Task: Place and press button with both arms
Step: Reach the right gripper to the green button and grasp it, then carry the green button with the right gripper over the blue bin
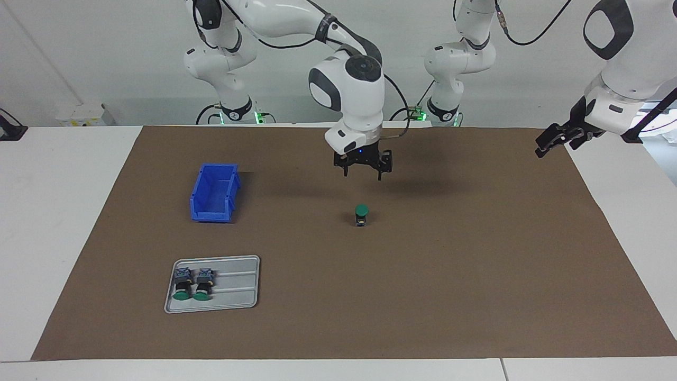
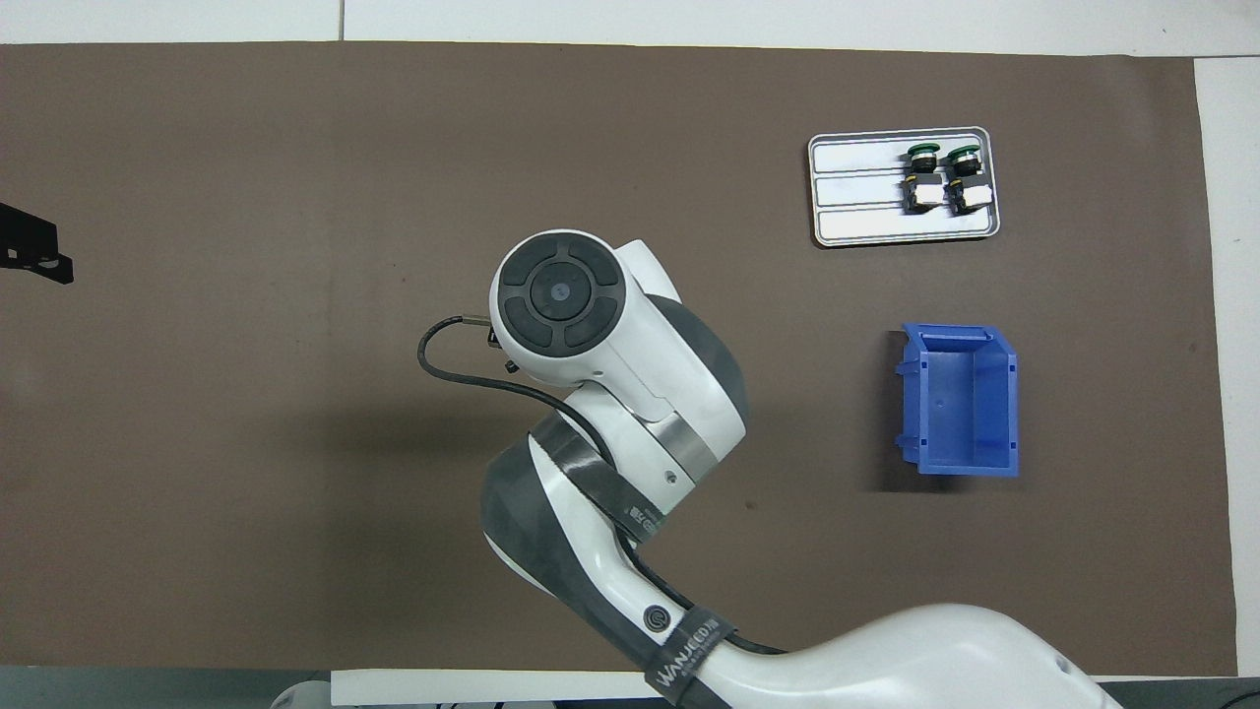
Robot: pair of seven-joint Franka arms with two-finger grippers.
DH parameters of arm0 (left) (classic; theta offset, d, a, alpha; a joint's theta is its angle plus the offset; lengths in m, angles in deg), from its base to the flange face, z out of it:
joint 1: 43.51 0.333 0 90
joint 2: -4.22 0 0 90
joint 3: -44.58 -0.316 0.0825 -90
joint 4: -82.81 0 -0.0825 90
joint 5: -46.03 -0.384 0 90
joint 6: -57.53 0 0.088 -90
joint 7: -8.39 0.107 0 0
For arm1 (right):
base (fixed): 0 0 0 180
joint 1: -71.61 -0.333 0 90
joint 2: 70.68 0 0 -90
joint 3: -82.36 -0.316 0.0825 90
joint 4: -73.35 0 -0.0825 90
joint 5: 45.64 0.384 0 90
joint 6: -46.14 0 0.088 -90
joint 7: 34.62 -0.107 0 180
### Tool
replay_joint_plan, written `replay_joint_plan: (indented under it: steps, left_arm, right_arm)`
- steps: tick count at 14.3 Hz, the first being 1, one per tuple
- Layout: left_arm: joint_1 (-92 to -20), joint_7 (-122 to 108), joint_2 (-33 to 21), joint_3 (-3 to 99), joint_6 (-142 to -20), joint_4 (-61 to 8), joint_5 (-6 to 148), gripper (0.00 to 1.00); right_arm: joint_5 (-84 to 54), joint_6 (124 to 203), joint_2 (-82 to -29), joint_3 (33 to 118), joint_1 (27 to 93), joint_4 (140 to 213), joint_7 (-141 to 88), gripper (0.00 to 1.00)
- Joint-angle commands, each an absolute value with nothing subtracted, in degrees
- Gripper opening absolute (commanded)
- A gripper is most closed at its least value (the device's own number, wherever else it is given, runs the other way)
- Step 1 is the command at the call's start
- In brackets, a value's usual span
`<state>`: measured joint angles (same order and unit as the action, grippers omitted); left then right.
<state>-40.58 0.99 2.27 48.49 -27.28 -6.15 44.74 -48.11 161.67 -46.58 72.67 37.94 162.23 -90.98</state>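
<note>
The button [image 1: 361, 214] stands upright on the brown mat near the table's middle, green cap up, black body below. My right gripper [image 1: 363, 173] hangs over it with a clear gap above the cap, fingers open and pointing down, nothing between them. In the overhead view the right arm's wrist [image 2: 561, 295] hides both the button and that gripper. My left gripper [image 1: 550, 141] waits in the air over the mat's edge at the left arm's end of the table, open and holding nothing; only its tip [image 2: 30, 258] shows in the overhead view.
A blue bin [image 1: 214, 193] [image 2: 960, 399] sits toward the right arm's end. Farther from the robots, a grey tray [image 1: 235, 296] [image 2: 856, 202] holds two green-capped switches [image 1: 191, 286] [image 2: 940, 177] lying side by side.
</note>
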Motion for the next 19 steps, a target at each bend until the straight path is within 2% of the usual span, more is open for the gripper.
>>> replay_joint_plan:
  steps: [1,4,6,8,14,16,18,19]
  left_arm:
    - [-41.1,1.4,3.9,49.2,-27.7,-8.1,44.1,1.00]
    - [-41.1,1.5,3.9,49.2,-27.8,-8.1,44.3,1.00]
    - [-41.2,1.6,3.9,49.4,-27.8,-8.1,44.5,1.00]
    - [-42.3,1.6,4.0,49.4,-27.6,-8.2,44.5,1.00]
    - [-42.6,1.6,4.0,49.4,-26.9,-8.2,44.5,1.00]
    - [-42.7,1.4,4.0,49.4,-26.9,-8.2,44.5,1.00]
    - [-42.7,1.4,4.0,49.4,-26.9,-8.2,44.5,1.00]
    - [-42.7,1.4,4.0,49.4,-27.0,-8.2,44.5,1.00]
  right_arm:
    - [-51.2,165.7,-43.2,72.9,37.5,161.9,-93.2,1.00]
    - [-57.8,167.2,-41.0,72.8,38.2,161.9,-92.3,0.99]
    - [-57.9,169.2,-40.9,72.8,38.3,162.9,-91.6,1.00]
    - [-57.8,174.6,-41.1,72.8,39.3,166.2,-91.6,1.00]
    - [-57.9,178.8,-39.7,72.7,40.1,167.6,-90.8,0.98]
    - [-57.9,181.3,-39.9,72.7,40.1,169.8,-90.0,0.89]
    - [-57.9,181.2,-40.0,72.7,40.1,170.0,-88.5,0.68]
    - [-57.9,181.1,-40.0,72.7,40.1,170.1,-88.5,0.52]
